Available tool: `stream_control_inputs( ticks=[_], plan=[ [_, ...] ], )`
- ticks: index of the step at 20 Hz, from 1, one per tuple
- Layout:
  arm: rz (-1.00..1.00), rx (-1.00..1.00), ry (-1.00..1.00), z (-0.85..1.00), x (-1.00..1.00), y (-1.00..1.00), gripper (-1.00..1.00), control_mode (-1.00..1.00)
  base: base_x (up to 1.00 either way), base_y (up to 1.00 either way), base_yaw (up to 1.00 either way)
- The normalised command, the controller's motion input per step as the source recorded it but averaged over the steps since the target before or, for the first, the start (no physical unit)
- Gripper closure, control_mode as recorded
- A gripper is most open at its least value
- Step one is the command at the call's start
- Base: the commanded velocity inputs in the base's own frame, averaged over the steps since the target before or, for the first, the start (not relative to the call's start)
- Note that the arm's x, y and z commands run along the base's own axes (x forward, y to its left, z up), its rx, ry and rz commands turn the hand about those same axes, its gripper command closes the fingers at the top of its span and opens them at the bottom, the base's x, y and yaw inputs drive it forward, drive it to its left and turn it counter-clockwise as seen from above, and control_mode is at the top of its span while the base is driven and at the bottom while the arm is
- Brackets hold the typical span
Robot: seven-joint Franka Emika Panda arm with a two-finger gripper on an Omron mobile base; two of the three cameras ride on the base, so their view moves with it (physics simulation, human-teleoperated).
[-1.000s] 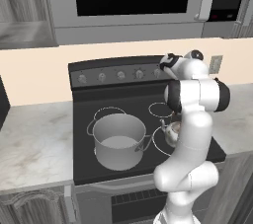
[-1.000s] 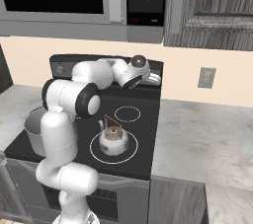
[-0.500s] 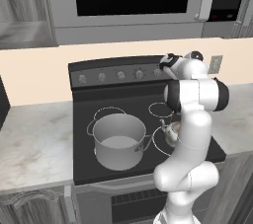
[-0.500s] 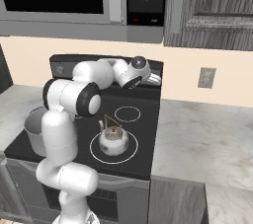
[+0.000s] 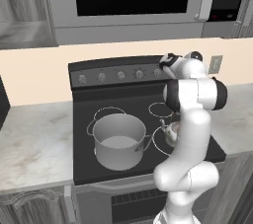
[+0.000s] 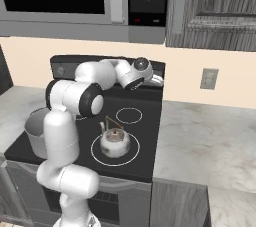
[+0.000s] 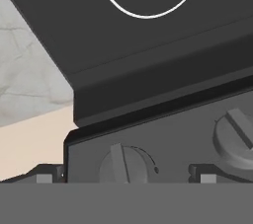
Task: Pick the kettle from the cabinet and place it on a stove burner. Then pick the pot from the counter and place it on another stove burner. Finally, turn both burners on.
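End effector (image 7: 123, 178) wide open at knob (image 7: 126, 164).

Kettle (image 6: 114, 142) on front burner (image 6: 134, 155)

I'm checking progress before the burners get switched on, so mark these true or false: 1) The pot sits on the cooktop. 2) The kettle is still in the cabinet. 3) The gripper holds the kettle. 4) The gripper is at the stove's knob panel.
1) True: the pot stands on the cooktop.
2) False: the kettle sits inside a burner ring on the cooktop.
3) False: the gripper is open and empty.
4) True: a knob lies between its fingertips.
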Motion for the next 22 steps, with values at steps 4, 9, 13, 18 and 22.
stream_control_inputs(
  ticks=[4,9,13,18,22],
  plan=[
    [0.00,0.00,0.00,-0.15,0.13,-0.07,-1.00,-1.00,0.00,0.00,0.00],
    [0.00,0.00,0.00,-0.13,0.14,-0.08,-1.00,-1.00,0.00,0.00,0.00],
    [0.00,0.00,-0.01,-0.11,0.19,-0.06,-1.00,-1.00,0.00,0.00,0.00],
    [0.00,0.00,-0.01,-0.13,0.19,-0.04,-1.00,-1.00,0.00,0.00,0.00],
    [0.00,0.00,-0.01,-0.13,0.20,-0.02,-1.00,-1.00,0.00,0.00,0.00]
  ],
)
